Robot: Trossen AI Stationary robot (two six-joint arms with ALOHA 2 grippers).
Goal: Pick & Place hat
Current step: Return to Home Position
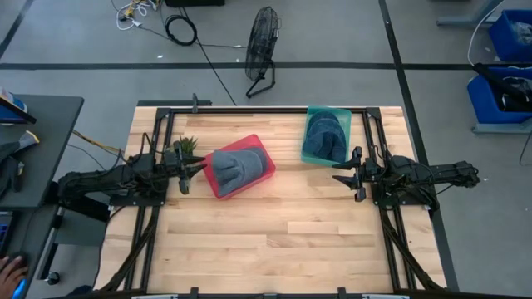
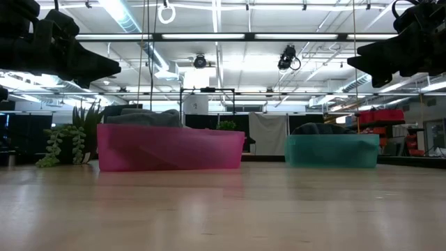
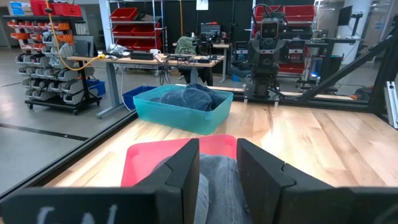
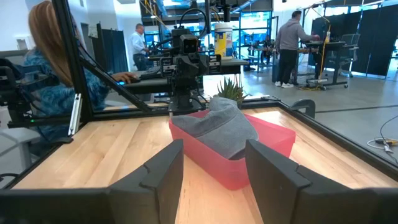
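Observation:
A grey hat (image 1: pixel 233 170) lies in a red bin (image 1: pixel 268 169) left of the table's middle, its crown rising above the rim (image 2: pixel 143 117). A teal bin (image 1: pixel 329 110) toward the far right holds dark blue hats (image 1: pixel 324 137). My left gripper (image 1: pixel 189 172) hovers open by the red bin's left end, above the table. In its wrist view the fingers (image 3: pixel 217 168) frame the grey hat (image 3: pixel 217 183) without touching it. My right gripper (image 1: pixel 347 175) hangs open near the teal bin's near end, facing the red bin (image 4: pixel 273 140) and hat (image 4: pixel 227 127) across the table.
A small potted plant (image 1: pixel 187 147) stands just beyond my left gripper, beside the red bin (image 2: pixel 70 143). Bare wood (image 1: pixel 283 241) stretches across the near half of the table. Black frame rails (image 1: pixel 266 109) run along the far edge and both sides. People work at benches beyond the table.

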